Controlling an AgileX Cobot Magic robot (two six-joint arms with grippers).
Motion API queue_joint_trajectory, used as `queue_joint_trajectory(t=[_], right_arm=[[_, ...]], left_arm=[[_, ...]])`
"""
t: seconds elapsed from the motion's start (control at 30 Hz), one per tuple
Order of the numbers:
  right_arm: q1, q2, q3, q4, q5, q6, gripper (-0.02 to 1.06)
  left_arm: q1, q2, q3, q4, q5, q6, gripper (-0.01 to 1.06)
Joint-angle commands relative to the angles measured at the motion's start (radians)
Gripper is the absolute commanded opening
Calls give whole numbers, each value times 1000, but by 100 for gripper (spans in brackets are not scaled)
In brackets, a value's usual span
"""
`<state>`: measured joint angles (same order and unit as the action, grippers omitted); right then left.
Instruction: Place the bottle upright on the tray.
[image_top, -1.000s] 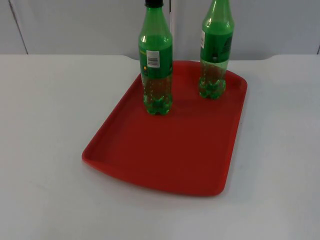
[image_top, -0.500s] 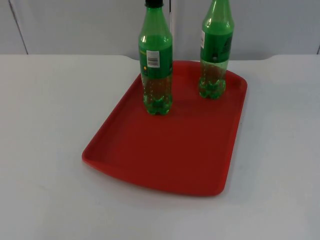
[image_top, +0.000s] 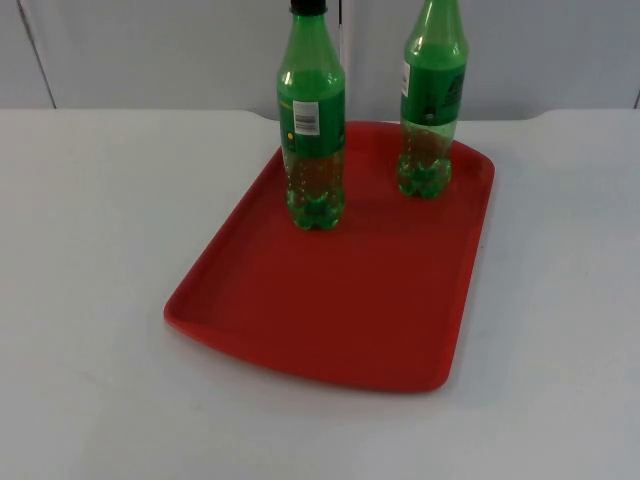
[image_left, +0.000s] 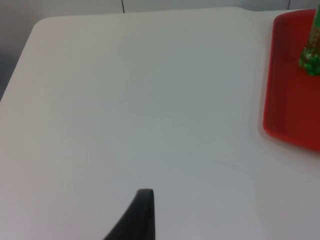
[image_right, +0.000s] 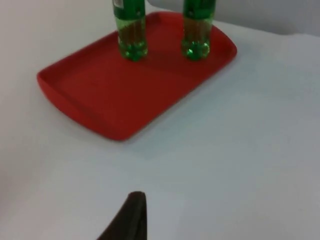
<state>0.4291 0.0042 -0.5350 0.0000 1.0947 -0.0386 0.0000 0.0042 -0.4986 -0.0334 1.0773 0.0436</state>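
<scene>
A red tray (image_top: 350, 300) lies in the middle of the white table. Two green bottles stand upright at its far end: one with a black cap and a white barcode label (image_top: 312, 130) on the left, a second (image_top: 432, 100) on the right. Both bottles (image_right: 132, 35) (image_right: 196, 35) also show on the tray (image_right: 100, 85) in the right wrist view. My right gripper (image_right: 131, 216) hangs over bare table well short of the tray. My left gripper (image_left: 144, 216) is over bare table off the tray's (image_left: 295, 100) edge, where one bottle's base (image_left: 310, 60) shows.
The grey partition wall (image_top: 150, 50) closes the table's far side just behind the bottles. White table top (image_top: 90, 250) surrounds the tray on the left, right and front. The table's rounded corner (image_left: 40, 25) appears in the left wrist view.
</scene>
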Motion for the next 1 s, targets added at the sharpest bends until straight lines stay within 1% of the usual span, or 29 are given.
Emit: queue_joint_trajectory(t=[0.0,0.03,0.1,0.97], right_arm=[[0,-4,10,-14,-1,11,105],[0,-4,21,-14,-16,22,105],[0,-4,21,-20,-16,31,105],[0,-4,21,-20,-16,31,105]], left_arm=[[-5,-4,4,3,-2,-1,104],[-5,-4,4,3,-2,-1,104],[-5,-4,4,3,-2,-1,104],[-5,-4,4,3,-2,-1,104]])
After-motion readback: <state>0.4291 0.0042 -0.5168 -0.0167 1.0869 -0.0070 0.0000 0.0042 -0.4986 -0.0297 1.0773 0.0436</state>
